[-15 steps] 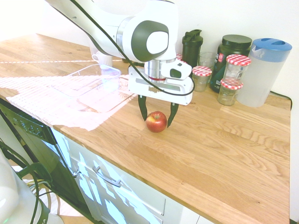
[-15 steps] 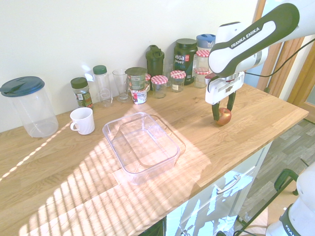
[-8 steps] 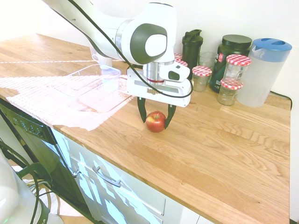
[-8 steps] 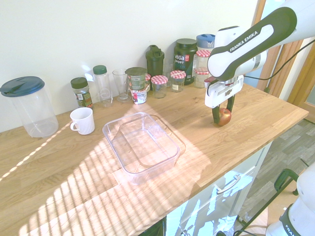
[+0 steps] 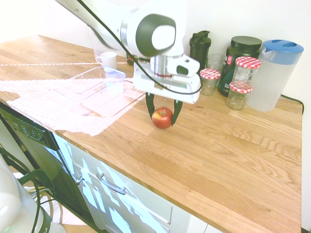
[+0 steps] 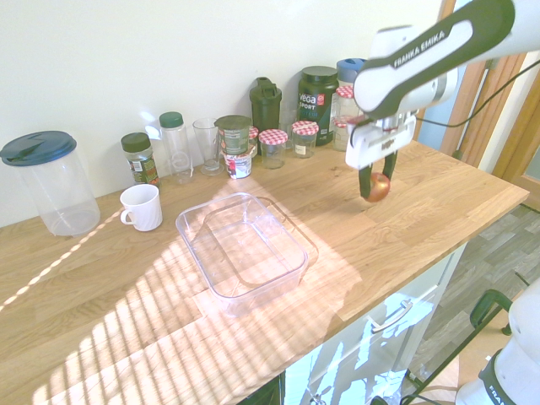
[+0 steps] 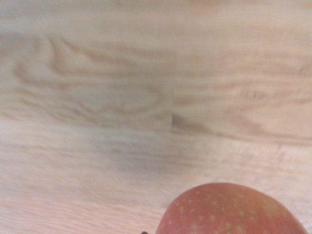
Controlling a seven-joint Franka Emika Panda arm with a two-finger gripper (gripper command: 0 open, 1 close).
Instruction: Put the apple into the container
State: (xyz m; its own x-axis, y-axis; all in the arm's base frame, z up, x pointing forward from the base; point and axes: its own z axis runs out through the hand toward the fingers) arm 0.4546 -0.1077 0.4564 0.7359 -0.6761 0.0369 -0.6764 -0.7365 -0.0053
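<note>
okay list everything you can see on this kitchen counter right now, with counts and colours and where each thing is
apple: 1, red, held just above the counter about midway from front to back
container: 1, clear, mid-counter, nothing in it
mug: 1, white, behind the container
jugs: 2, translucent with blue lids, one at each end of the counter
jars: several, glass with red checked lids, by the wall
shaker bottle: 1, black, by the wall
tub: 1, dark, by the wall
counter: 1, light wood
gripper: 1, dark fingers, shut on the apple

The apple [image 7: 229, 209] is cut off in the wrist view.
</note>
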